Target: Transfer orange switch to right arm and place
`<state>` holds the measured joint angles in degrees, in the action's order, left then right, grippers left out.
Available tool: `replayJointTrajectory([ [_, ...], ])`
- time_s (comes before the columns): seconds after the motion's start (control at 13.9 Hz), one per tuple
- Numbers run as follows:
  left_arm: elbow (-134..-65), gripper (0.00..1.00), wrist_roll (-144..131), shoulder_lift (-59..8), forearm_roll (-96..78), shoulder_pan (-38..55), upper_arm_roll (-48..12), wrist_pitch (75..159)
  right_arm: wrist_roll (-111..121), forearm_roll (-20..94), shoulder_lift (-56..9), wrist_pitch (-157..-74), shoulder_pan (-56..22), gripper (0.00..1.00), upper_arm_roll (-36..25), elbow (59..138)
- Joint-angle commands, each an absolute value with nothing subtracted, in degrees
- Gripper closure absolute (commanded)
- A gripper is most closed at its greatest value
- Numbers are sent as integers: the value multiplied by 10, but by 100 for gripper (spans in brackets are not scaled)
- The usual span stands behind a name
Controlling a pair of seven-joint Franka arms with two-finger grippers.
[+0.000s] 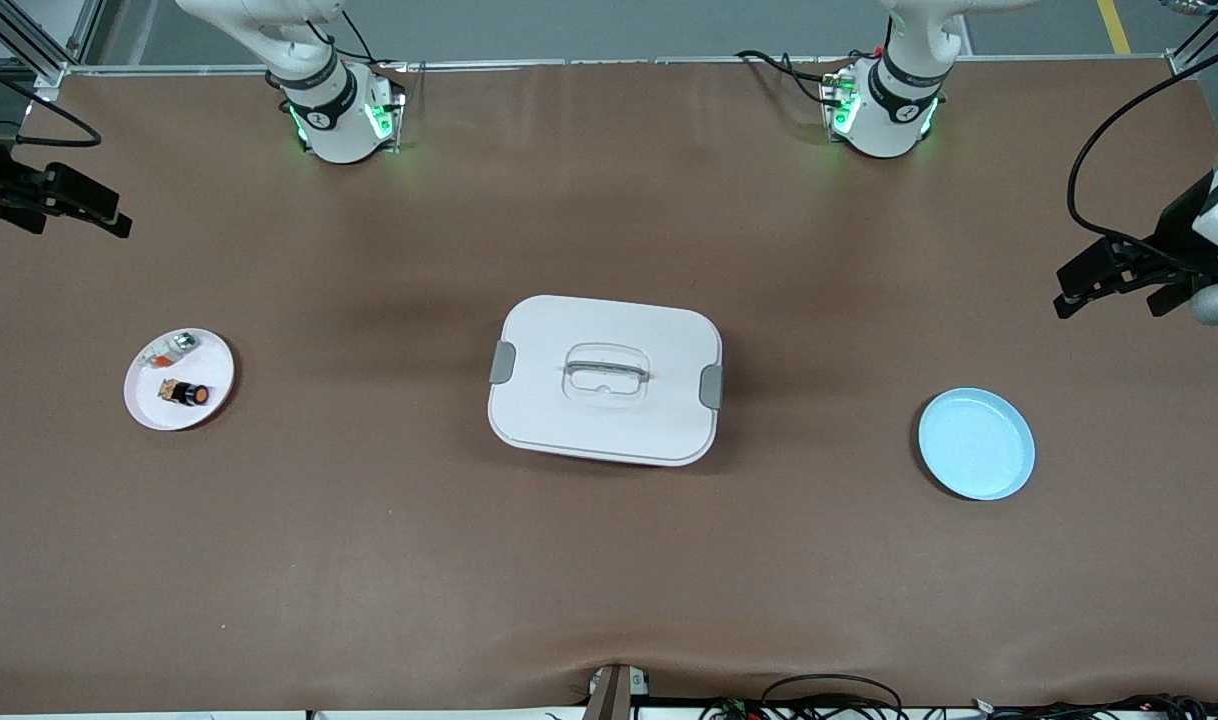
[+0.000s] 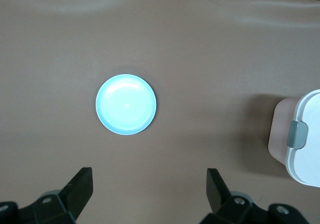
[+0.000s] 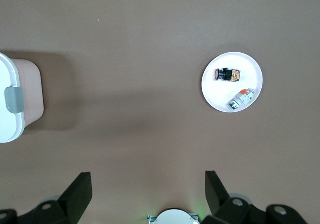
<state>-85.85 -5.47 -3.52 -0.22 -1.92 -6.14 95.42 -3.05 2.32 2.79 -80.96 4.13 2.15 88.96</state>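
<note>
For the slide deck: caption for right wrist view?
Open right gripper above bare table; orange switch lies on white plate.

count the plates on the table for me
2. A white plate lies toward the right arm's end of the table, holding the orange switch and a silvery-white part. An empty blue plate lies toward the left arm's end. The closed white box between them could hide more.

Both arms run off the front view's top edge; the white lidded box point(image 2: 305, 139) is cut by each wrist view's edge.
</note>
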Motion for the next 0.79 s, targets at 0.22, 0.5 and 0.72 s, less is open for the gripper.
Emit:
replayJointTrajectory([
  [0.22,-854,0,-40,-34,3,-23,-62,944,-40,33,42,-821,49,0,28,904],
  [0.5,-854,0,-40,-34,2,-23,-62,944,-40,33,42,-824,49,0,27,904],
  [0.72,-854,0,-40,-34,2,-23,-62,944,-40,33,42,-824,50,0,27,904],
])
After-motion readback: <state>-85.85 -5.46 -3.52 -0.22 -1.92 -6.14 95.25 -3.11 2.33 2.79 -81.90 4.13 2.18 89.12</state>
